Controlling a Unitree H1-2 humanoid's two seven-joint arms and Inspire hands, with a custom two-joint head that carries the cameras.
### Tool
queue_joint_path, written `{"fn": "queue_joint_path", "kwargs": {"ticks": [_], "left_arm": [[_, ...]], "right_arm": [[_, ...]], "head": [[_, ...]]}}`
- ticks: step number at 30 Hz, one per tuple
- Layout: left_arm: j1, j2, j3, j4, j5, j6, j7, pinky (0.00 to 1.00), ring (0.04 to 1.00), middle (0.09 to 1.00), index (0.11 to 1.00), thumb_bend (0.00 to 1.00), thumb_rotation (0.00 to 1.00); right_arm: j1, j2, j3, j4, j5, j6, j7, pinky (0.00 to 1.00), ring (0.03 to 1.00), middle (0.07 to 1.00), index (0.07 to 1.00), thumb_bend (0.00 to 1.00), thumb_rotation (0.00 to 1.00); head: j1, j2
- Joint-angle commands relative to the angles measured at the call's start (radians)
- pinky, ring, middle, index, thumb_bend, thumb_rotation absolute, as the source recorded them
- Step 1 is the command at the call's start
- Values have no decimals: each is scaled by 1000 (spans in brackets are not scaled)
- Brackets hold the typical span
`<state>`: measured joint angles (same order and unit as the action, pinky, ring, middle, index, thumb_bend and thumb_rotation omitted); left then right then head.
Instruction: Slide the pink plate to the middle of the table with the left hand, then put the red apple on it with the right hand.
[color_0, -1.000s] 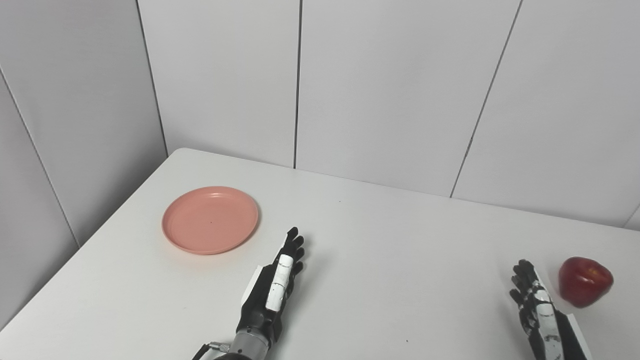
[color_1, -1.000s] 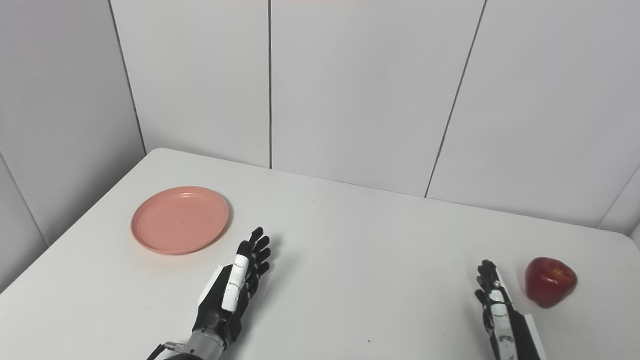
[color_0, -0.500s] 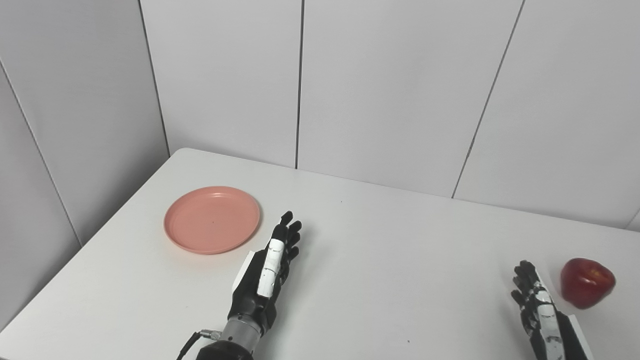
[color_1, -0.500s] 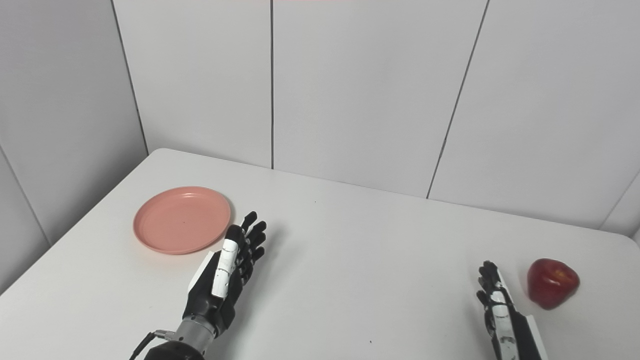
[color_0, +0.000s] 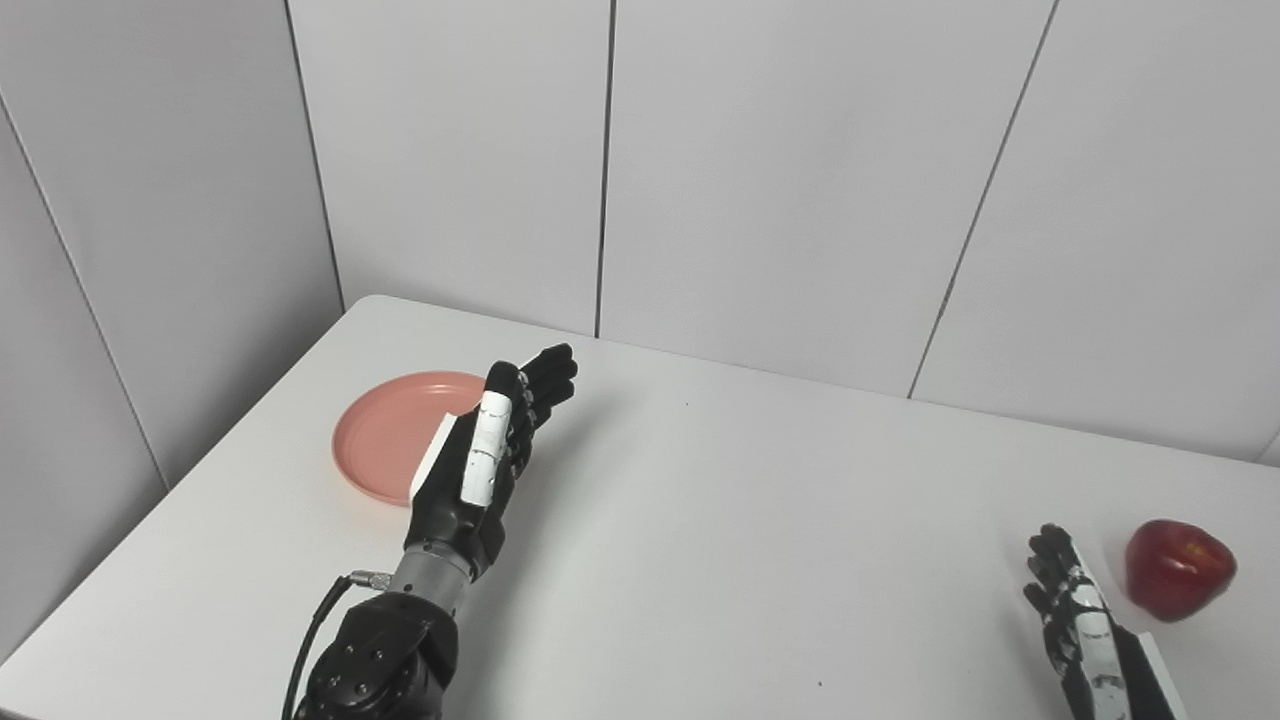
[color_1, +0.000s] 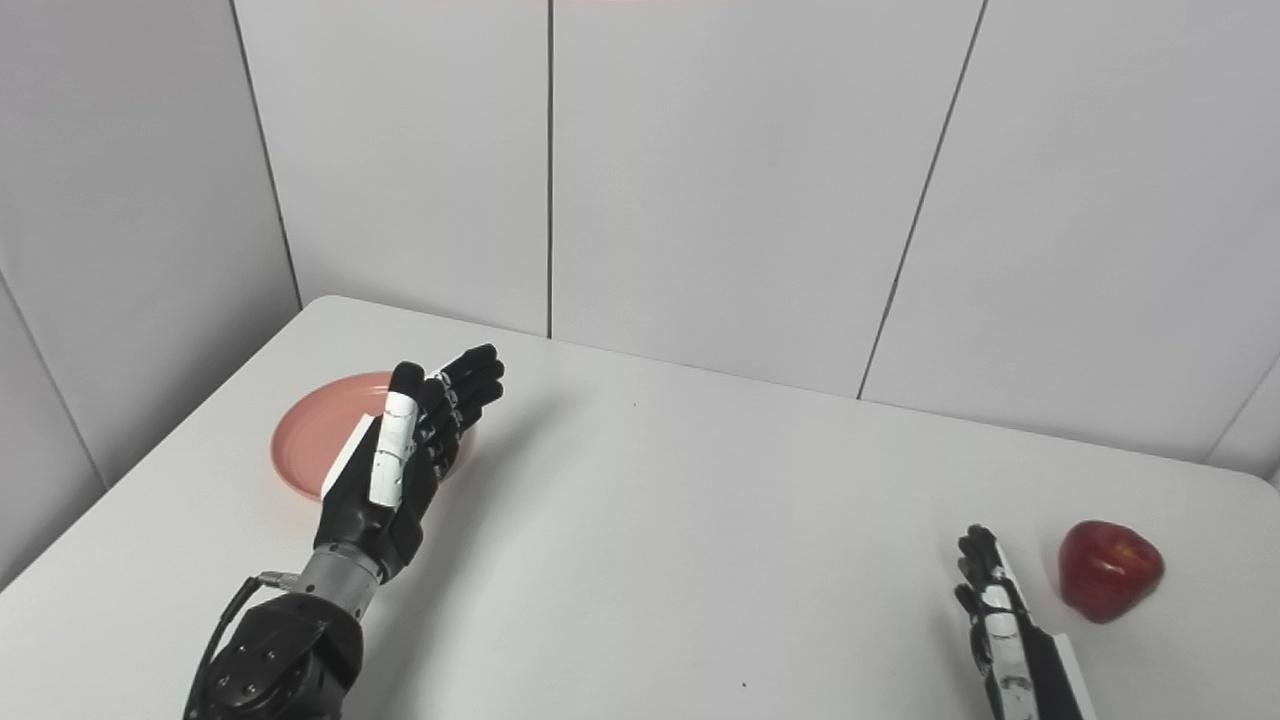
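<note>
Left hand (color_0: 485, 470) raised, fingers spread, holding nothing, above the pink plate's right edge.

White table (color_0: 700, 520) first: pink plate (color_0: 385, 440) at ten o'clock, unslid; red apple (color_0: 1178, 568) at four o'clock, unlifted; right hand (color_0: 1075, 620) empty, open beside it.

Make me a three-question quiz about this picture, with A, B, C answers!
1. Where is the apple?
A. on the plate
B. on the table, beside the right robot hand
C. in the left robot hand

2. What colour is the plate?
A. pink
B. blue
C. green

3. What is the left robot hand holding?
A. the apple
B. a cup
C. nothing

Answers: 1 B, the apple sits on the table, right of that hand. 2 A, it looks pink. 3 C, its fingers are spread and empty.
</note>
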<state>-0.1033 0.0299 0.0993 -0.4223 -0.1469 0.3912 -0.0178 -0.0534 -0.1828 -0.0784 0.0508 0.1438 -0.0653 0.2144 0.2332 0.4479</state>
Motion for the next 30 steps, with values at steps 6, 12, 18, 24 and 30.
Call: {"fn": "queue_joint_path", "kwargs": {"ticks": [6,12,18,24,30], "left_arm": [[-105,106,40,-3,-36,-16,-31,966,911,877,844,926,1000],[-135,183,75,57,-66,-48,-64,937,901,873,872,901,1000],[-162,234,118,127,-95,-92,-92,957,893,875,887,910,1000],[-189,254,158,174,-112,-100,-84,904,871,855,858,919,1000],[-211,285,179,226,-154,-128,-125,931,896,885,870,872,993]], "right_arm": [[26,18,8,37,10,-42,0,1000,1000,968,967,732,1000],[26,18,6,39,12,-41,0,1000,1000,965,964,735,997],[22,16,6,47,6,-50,-2,1000,1000,963,967,729,1000],[22,17,6,45,7,-45,-1,1000,1000,960,964,730,1000],[23,16,7,45,10,-45,2,1000,1000,965,970,721,1000]], "head": [[-1,1],[-2,0],[0,-1],[1,-2],[1,-2]]}}
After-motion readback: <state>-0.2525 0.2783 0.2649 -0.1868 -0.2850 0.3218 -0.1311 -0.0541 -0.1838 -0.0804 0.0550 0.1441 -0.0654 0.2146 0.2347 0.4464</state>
